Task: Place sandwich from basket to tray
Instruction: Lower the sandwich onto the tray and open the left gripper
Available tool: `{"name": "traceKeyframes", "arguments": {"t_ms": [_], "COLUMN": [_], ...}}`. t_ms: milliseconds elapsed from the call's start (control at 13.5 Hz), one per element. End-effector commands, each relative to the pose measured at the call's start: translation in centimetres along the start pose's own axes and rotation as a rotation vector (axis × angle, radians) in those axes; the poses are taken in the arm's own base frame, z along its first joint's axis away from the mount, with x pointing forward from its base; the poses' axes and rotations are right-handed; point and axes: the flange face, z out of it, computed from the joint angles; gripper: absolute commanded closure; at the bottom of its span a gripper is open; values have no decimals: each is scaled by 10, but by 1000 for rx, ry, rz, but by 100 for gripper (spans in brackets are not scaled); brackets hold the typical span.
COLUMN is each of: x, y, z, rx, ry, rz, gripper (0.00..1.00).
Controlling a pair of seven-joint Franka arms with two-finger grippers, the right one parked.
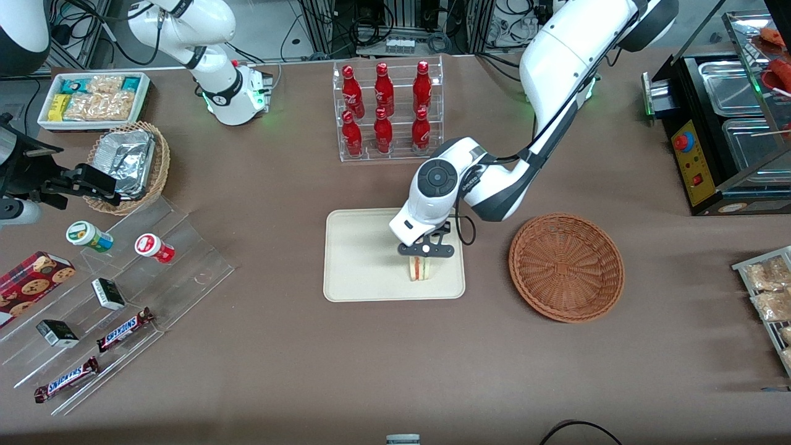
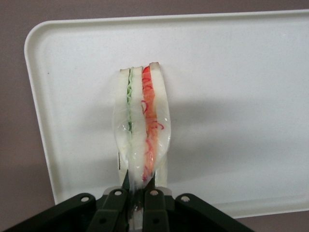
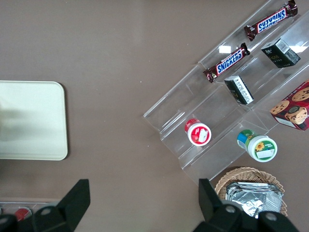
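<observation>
Jaws of the gripper are clamped on the sandwich, which stands on edge over the tray near its middle. Released now, the wrapped wedge could topple or cling to the fingers. At three o'clock sits the empty basket.

Tool fingertips cut off
</observation>
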Motion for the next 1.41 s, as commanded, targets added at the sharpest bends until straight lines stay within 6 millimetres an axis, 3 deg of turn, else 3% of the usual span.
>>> {"name": "traceKeyframes", "arguments": {"t_ms": [0, 148, 593, 889, 1111, 1333], "x": [5, 6, 4, 0, -9, -3], "y": [8, 7, 2, -4, -14, -38], "z": [-1, -1, -21, -55, -96, -140], "rx": [3, 3, 31, 65, 122, 135], "ry": [28, 28, 20, 27, 15, 36], "rz": [-21, -20, -33, -38, -47, -92], "gripper": [85, 0, 0, 0, 0, 0]}}
